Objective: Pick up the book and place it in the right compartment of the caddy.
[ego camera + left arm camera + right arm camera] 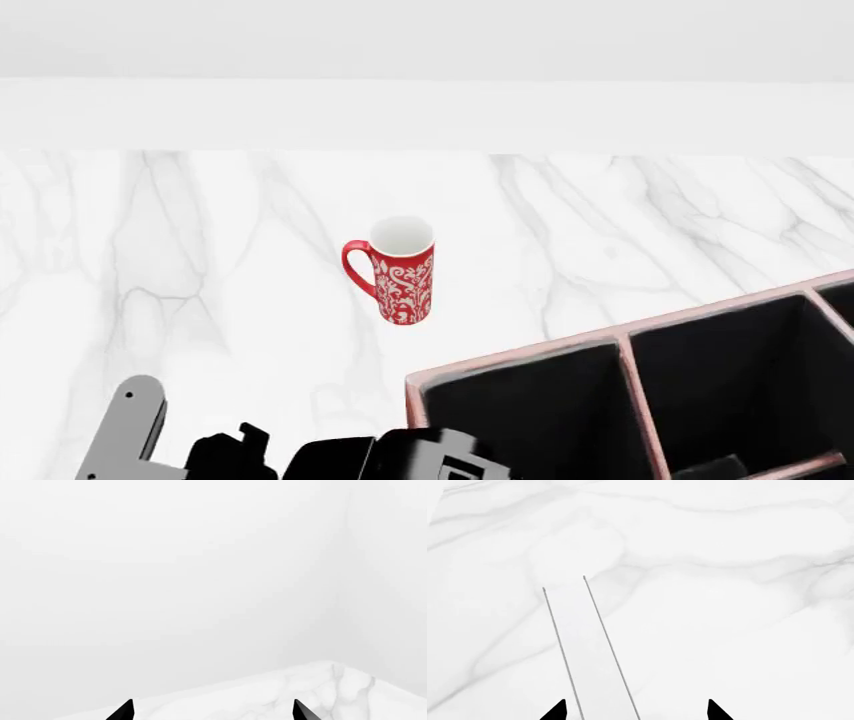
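The book shows only in the right wrist view, as a narrow white strip of page edges between two thin dark lines, against the marble. My right gripper is open. Its black fingertips stand wide on either side of the strip's near end and do not touch it. The caddy, with a pale pink rim and a black divided interior, sits at the lower right of the head view and runs out of frame. My left gripper is open and empty, facing the wall over a table corner.
A red patterned mug stands upright on the white marble table, left of and beyond the caddy. My right arm lies at the bottom left of the head view. A white wall runs along the table's far edge.
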Tool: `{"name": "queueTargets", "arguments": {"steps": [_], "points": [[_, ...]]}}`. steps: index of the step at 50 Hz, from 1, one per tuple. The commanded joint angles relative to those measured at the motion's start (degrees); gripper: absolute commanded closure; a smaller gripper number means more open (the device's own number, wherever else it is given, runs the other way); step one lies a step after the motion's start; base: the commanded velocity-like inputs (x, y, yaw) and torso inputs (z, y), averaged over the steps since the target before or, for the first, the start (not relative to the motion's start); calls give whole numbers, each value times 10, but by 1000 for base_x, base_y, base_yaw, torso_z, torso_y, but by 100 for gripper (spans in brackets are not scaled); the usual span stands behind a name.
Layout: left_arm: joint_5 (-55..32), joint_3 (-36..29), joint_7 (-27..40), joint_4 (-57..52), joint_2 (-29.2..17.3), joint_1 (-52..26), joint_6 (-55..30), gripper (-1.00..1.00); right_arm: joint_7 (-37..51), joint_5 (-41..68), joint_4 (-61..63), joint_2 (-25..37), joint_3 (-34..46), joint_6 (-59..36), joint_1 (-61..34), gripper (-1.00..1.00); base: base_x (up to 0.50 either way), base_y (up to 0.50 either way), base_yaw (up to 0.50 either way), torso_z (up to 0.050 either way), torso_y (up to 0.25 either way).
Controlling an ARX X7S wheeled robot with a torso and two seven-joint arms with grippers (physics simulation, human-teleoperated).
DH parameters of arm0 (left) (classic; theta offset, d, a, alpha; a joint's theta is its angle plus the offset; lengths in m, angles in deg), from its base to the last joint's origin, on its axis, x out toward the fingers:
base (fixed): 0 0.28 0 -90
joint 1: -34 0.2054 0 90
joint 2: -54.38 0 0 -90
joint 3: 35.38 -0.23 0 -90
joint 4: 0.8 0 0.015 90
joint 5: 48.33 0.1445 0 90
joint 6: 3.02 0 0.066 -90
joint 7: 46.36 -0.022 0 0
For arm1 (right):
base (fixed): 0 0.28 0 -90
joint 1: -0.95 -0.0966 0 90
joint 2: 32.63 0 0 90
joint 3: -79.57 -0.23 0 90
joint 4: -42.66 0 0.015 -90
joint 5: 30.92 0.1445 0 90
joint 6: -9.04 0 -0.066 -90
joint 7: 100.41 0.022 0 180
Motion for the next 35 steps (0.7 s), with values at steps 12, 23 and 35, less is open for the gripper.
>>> {"name": "queueTargets", "arguments": {"steps": [12, 23, 35], "points": [[-1, -2, -1, -2, 0, 0, 3, -100, -42, -35, -29, 2, 62, 40, 25, 100, 0, 0, 0, 0, 0], [12, -16, -4, 1, 0, -4, 4, -100, -31, -38, -35, 6, 50, 56, 33, 100, 0, 0, 0, 0, 0], [9, -17, 0, -2, -2, -4, 3, -100, 33, -3, 3, 17, -32, 52, 20, 100, 0, 0, 0, 0, 0]]}}
